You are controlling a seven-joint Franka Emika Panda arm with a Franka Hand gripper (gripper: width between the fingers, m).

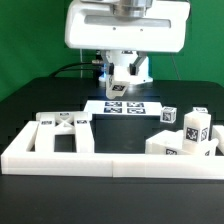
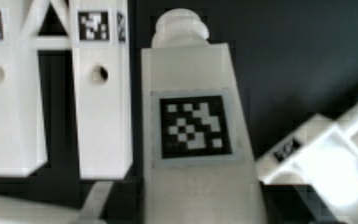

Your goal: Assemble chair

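Exterior view shows the chair all loose pieces, nothing visibly joined yet; fingers of the gripper clamp a leg.

No legible text, chair tags (patterns only)

The arm points straight down, its fingers clamped on a chair leg.
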